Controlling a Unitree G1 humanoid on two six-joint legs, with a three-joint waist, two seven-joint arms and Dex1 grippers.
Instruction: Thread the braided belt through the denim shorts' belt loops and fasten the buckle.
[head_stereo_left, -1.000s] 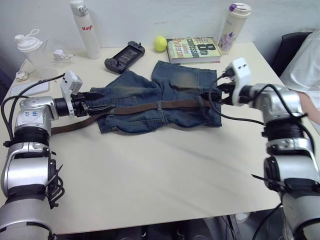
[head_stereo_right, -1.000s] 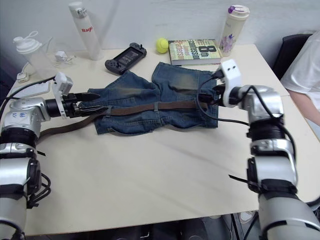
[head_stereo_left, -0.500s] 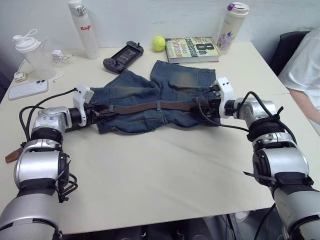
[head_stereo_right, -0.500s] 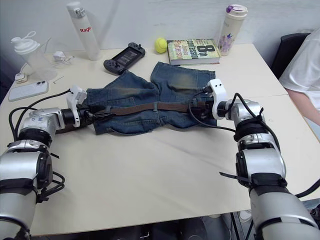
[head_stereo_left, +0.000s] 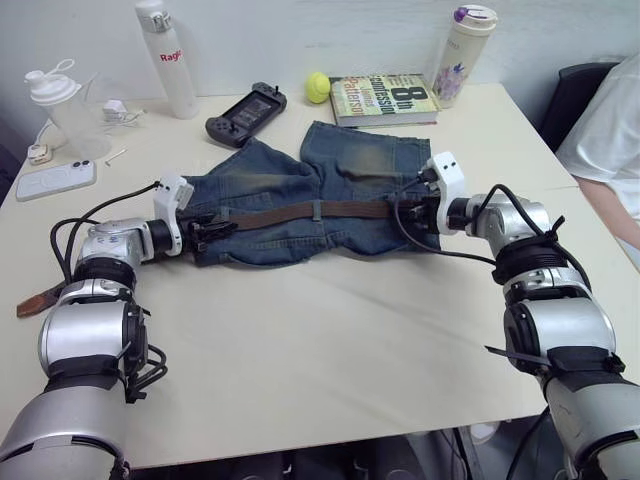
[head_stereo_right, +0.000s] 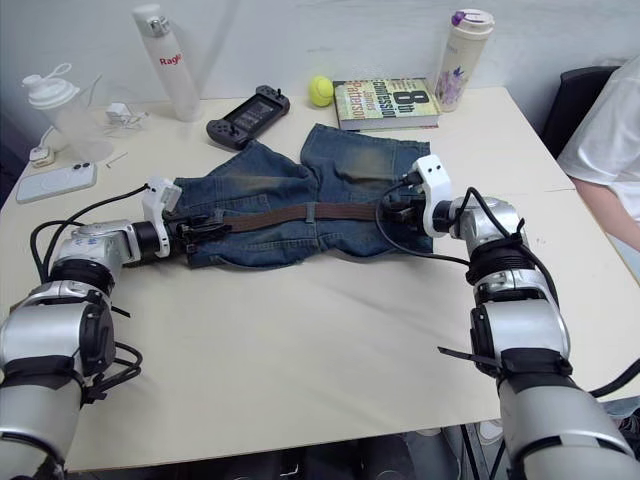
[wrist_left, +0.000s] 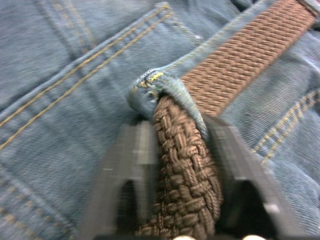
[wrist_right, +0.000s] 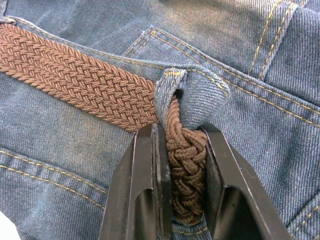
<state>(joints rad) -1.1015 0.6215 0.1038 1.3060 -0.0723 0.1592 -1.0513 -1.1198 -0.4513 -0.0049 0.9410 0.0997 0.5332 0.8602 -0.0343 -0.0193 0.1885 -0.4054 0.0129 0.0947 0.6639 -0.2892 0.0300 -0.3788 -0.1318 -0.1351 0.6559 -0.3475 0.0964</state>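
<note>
Left gripper (wrist_left: 186, 165): clenched on the braided belt (head_stereo_left: 320, 211), fingers (wrist_left: 131, 165) pressing either side of the strap just where it enters a belt loop (wrist_left: 167, 92); sits left of centre in the head views, at the left end of the waistband. Right gripper (wrist_right: 180, 175): likewise clamped on the belt, its strap end pinched edge-on below another belt loop (wrist_right: 172, 92); sits right of centre, at the waistband's right end. Belt: runs flat across the denim shorts (head_stereo_left: 300, 190) under a middle loop, its loose tail trailing off to the far left of the table (head_stereo_left: 330, 340). Shorts: spread in the upper middle, legs pointing away. Beyond, along the top: white bottle (head_stereo_left: 165, 55), game controller (head_stereo_left: 245, 108), tennis ball (head_stereo_left: 319, 86), book (head_stereo_left: 385, 97), tumbler (head_stereo_left: 460, 45). Upper left: shaker cup (head_stereo_left: 62, 100), phone (head_stereo_left: 55, 180).
</note>
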